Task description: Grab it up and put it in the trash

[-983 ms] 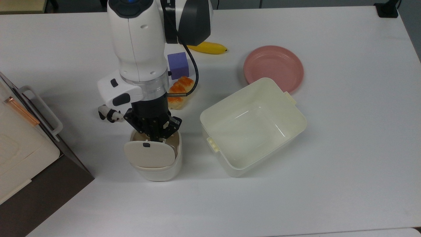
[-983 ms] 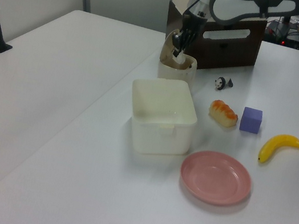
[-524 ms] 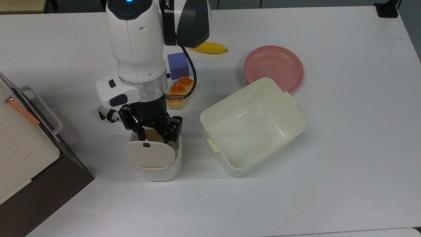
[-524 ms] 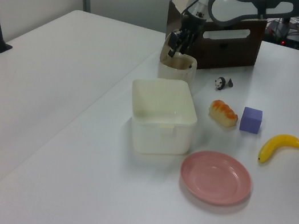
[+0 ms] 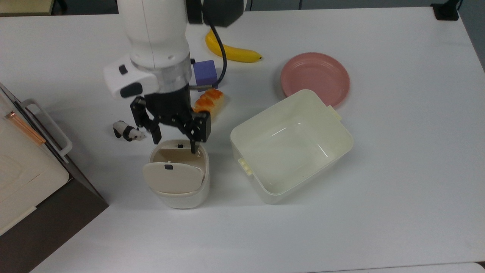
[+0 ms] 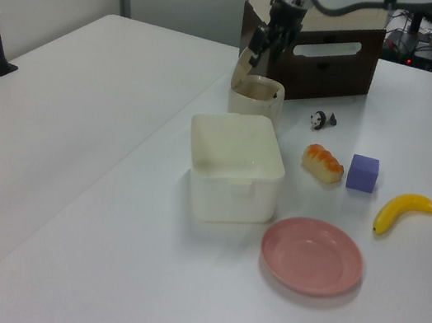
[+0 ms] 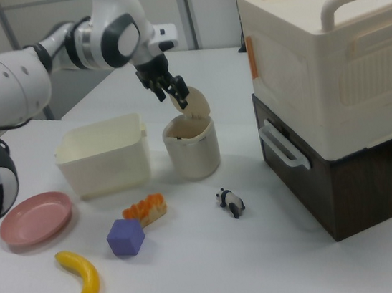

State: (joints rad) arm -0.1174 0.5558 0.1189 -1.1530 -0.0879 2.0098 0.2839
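The gripper (image 5: 175, 143) hangs just above the trash (image 5: 178, 178), with its 2 fingers spread wide and nothing between them. The trash is 1 small cream bin, its flap lid (image 5: 171, 176) tipped up and the mouth uncovered. The paper ball cannot be seen on the table (image 5: 398, 170); whether it lies inside the trash cannot be told.

Positions relative to the trash, in the top view:
- 1 panda figurine (image 5: 127, 131): near, toward the top view's upper left.
- 1 cream tub (image 5: 291, 146): just beside, on the top view's right, not touching.
- 1 bread piece (image 5: 210, 101): beyond the gripper.
- 1 purple cube (image 5: 205, 74): past the bread piece.
- 1 banana (image 5: 233, 53): farther still.
- 1 pink plate (image 5: 314, 77): well apart, beyond the cream tub.
- 1 cream box on a brown base (image 5: 22, 178): on the top view's left.
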